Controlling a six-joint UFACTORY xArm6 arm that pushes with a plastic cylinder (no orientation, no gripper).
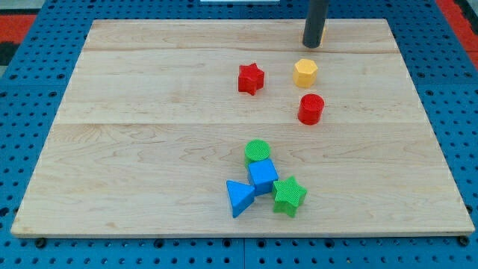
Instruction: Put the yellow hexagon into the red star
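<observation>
The yellow hexagon [305, 72] sits on the wooden board right of centre, toward the view's top. The red star [251, 78] lies to its left, with a gap of about one block's width between them. My tip [311, 45] is the lower end of the dark rod; it stands just above the yellow hexagon in the view, a short gap away and not touching it.
A red cylinder [311, 108] stands just below the yellow hexagon. Lower down, a green cylinder [258, 152], blue cube [263, 176], blue triangle [238, 198] and green star [288, 196] cluster together. The board's edge [239, 233] meets a blue pegboard.
</observation>
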